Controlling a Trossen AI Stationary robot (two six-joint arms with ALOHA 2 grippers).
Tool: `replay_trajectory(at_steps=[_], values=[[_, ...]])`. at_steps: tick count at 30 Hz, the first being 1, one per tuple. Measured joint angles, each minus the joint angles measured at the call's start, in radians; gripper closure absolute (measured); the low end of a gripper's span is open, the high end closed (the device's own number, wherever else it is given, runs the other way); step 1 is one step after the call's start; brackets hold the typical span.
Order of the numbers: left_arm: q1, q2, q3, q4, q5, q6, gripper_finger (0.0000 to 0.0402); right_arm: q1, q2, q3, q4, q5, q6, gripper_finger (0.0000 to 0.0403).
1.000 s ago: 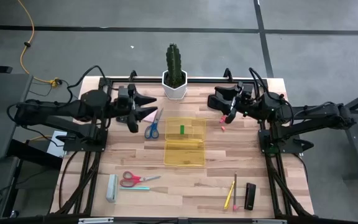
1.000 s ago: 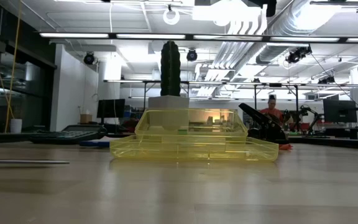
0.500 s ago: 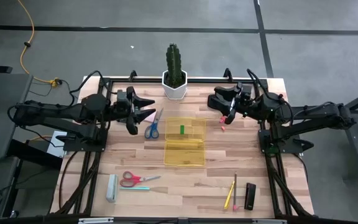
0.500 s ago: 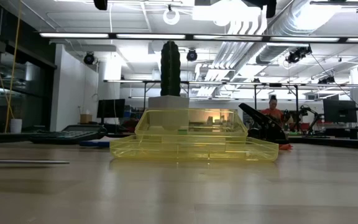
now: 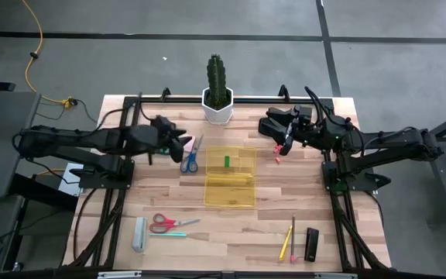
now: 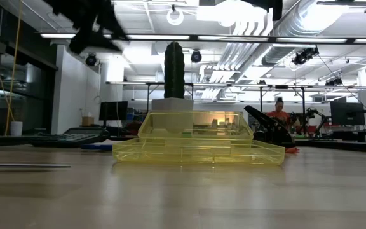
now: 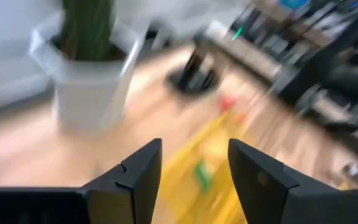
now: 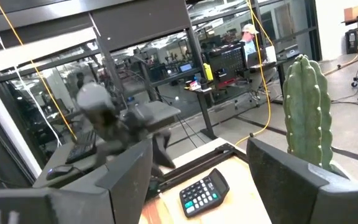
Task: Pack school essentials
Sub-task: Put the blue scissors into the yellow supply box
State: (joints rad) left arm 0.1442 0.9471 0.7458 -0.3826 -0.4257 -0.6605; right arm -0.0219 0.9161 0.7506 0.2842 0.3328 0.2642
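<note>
The left claw [image 5: 183,141] is seen parted and empty, held just beside the blue-handled scissors [image 5: 190,157] on the worktop [image 5: 285,194]. The right claw [image 5: 273,129] is spread wide, nothing gripped, near the cactus pot [image 5: 217,108].

My overhead camera looks straight down on the whole tabletop [image 5: 285,198]. My low camera sits at tabletop height, looking level across it into the room. Each wrist camera looks forward past its own tool. All four views share the potted cactus [image 5: 217,80]; three also share the yellow case [image 6: 196,143].
</note>
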Motion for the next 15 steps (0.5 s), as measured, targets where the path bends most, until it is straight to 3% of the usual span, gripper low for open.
replay_trajectory(at_steps=[6, 15], values=[[0.045, 0.188, -0.001, -0.294, 0.117, -0.251, 0.0229, 0.000, 0.000, 0.000, -0.015, 0.012, -0.003, 0.0149], [0.047, 0.465, -0.001, -0.296, 0.224, -0.408, 0.0229, 0.000, 0.000, 0.000, -0.021, 0.016, -0.003, 0.0149]])
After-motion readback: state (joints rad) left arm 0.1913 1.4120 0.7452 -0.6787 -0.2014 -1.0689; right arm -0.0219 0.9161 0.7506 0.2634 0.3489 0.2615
